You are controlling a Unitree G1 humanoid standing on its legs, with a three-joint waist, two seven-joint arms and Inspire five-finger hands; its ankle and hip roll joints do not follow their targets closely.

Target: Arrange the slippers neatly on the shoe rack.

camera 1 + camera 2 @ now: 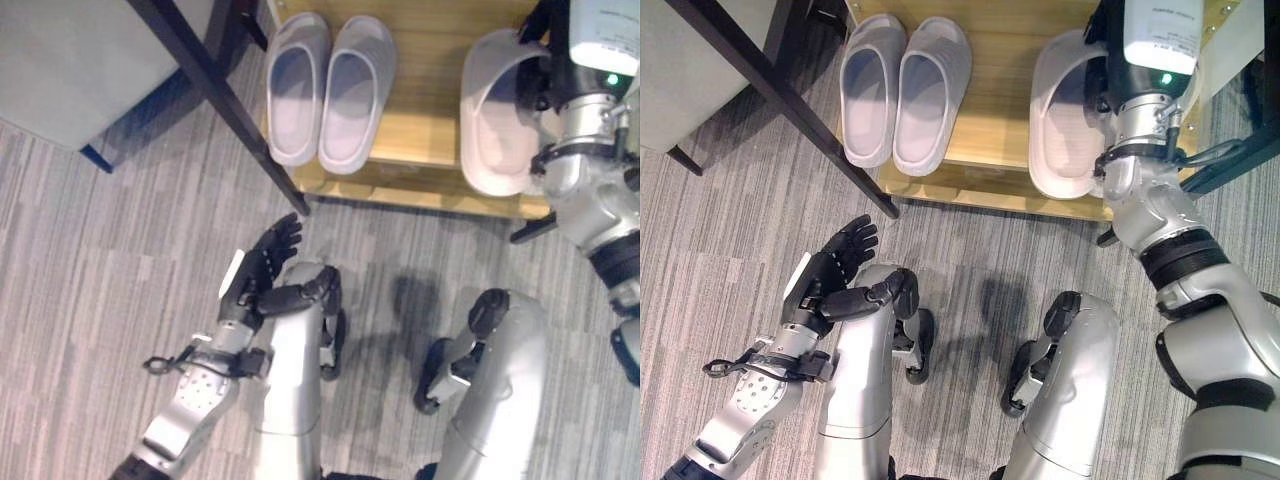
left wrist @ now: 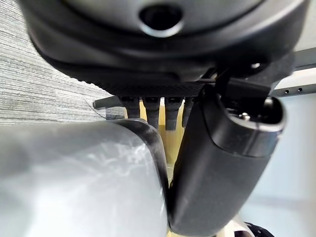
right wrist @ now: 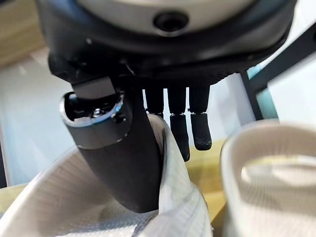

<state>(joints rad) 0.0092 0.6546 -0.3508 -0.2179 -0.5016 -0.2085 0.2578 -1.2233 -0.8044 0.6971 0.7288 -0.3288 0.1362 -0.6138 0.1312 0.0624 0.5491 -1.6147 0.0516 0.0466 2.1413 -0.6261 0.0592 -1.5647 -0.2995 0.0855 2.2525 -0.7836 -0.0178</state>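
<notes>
A low wooden shoe rack (image 1: 420,135) stands on grey striped carpet (image 1: 100,260); a dark furniture leg (image 1: 225,105) slants across its left end, with a pale grey panel (image 1: 70,60) beyond it; a pair of pale grey slippers (image 1: 902,90) lies side by side on the rack's left part, toes away from the robot, the two touching along their inner edges; a third slipper (image 1: 495,115) sits tilted at the rack's right part, its heel edge near the shelf's rim; the right hand (image 1: 1102,60) reaches down over this slipper, thumb pressed inside the upper and fingers (image 3: 195,121) curled over its outside, pinching the material; the left hand (image 1: 265,262) hovers low over the carpet, well apart from the rack, fingers relaxed and holding nothing.
</notes>
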